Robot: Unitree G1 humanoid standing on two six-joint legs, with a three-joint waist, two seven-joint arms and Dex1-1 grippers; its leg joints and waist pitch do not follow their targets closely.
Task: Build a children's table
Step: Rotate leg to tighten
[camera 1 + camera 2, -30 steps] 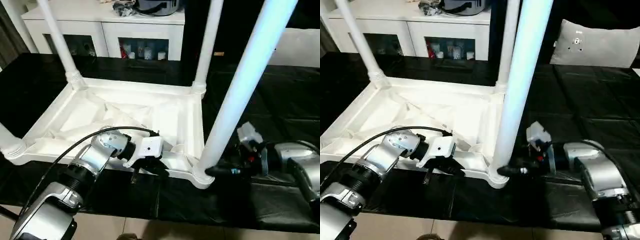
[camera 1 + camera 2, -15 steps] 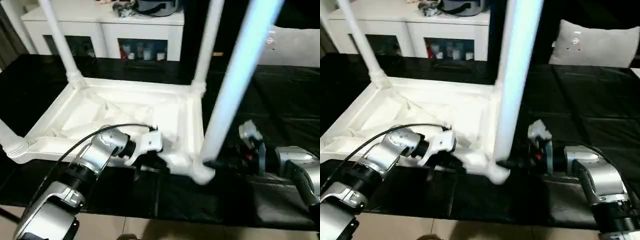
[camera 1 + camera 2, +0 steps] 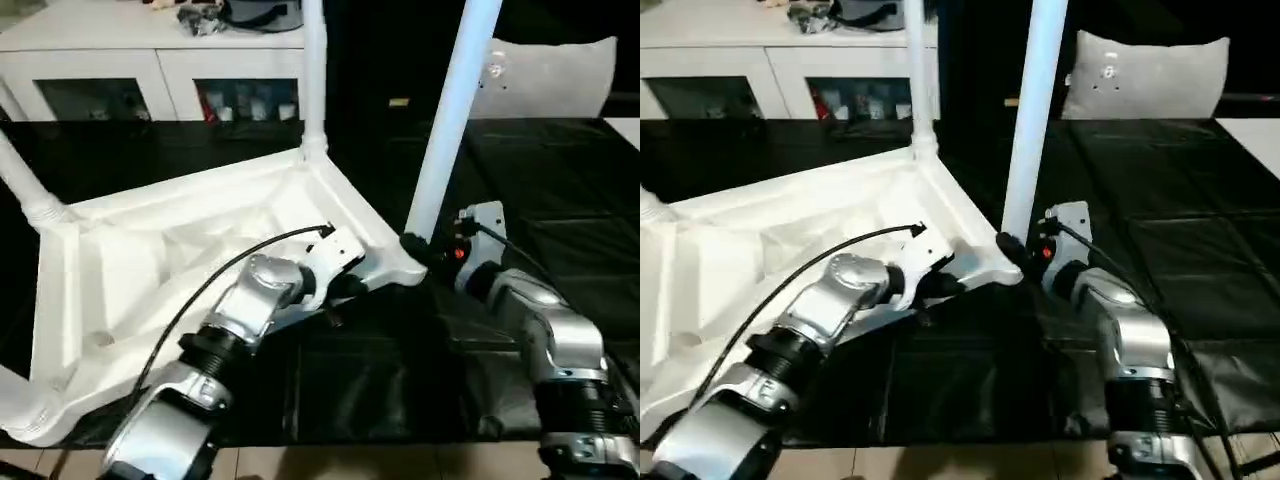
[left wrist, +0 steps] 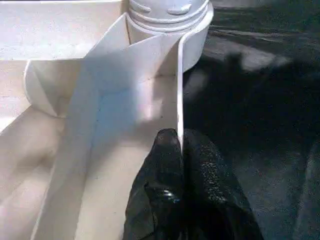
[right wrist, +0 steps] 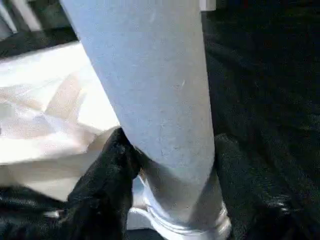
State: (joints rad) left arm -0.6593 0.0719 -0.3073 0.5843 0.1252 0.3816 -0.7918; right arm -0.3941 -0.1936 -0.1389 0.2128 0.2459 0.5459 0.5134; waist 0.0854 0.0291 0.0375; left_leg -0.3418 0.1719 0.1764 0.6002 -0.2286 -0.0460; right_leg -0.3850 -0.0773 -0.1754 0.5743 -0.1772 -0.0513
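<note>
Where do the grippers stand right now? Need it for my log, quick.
Left gripper: shut on the table top's rim.
Right gripper: closed around the near leg, at its base.

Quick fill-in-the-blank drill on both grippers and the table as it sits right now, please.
1. The left gripper is pinching the table top's thin ____.
2. The right gripper straddles the base of a white ____.
3. The table top lies with its ribbed underside facing ____.

Missing words: rim; leg; up
</note>
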